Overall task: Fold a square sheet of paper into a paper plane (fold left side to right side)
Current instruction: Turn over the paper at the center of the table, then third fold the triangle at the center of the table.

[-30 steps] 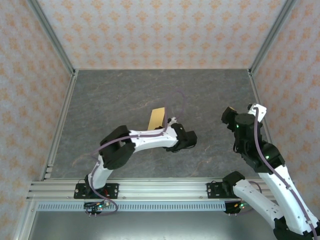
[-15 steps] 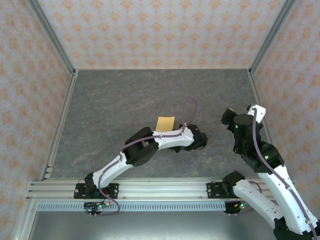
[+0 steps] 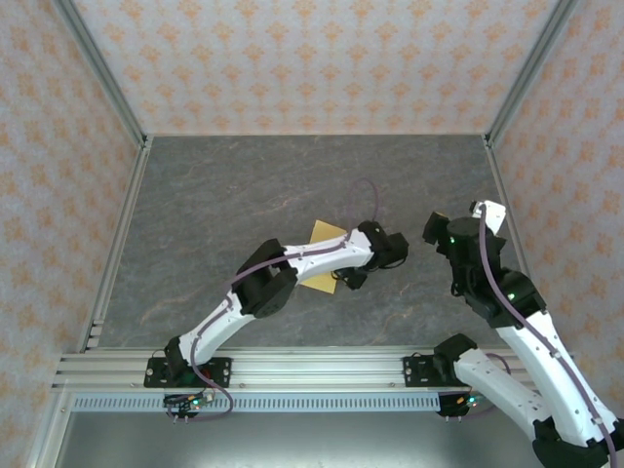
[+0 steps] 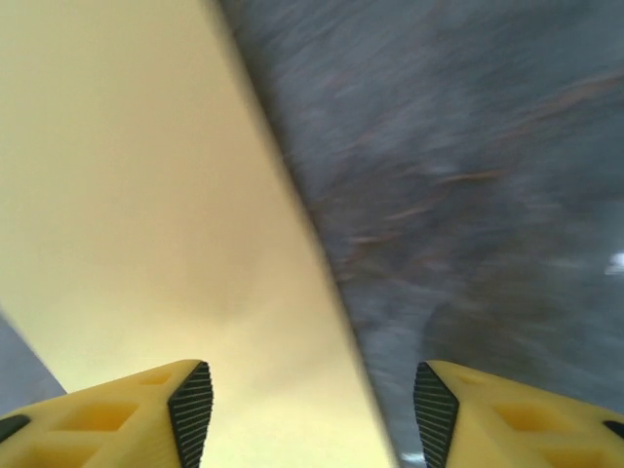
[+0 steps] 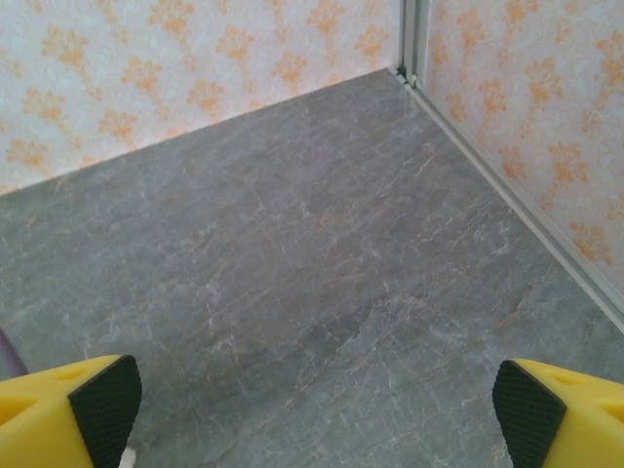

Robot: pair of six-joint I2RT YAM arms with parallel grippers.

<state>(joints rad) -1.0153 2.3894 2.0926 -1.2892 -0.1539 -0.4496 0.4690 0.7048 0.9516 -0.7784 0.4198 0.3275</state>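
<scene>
The sheet of paper [image 3: 325,232] is plain yellow-orange. The table [image 3: 224,185] is dark grey, marbled with faint rust-coloured veins. At the top of the frame, the walls [image 3: 312,58] are pale with a repeating orange floral motif. The arms [image 3: 526,343] are white with black joints, their fingers [image 4: 117,421] yellow with black ribbed pads [image 4: 192,409].

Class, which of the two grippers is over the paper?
The left gripper: the paper lies under its open jaws. The right gripper is over grey table.

place: robot lab test cell | upper frame: pale wall panels printed with orange floral motifs [image 3: 312,58] | bottom: silver aluminium extrusion rails [image 3: 292,369] | centre: grey marbled tabletop [image 3: 224,185]
</scene>
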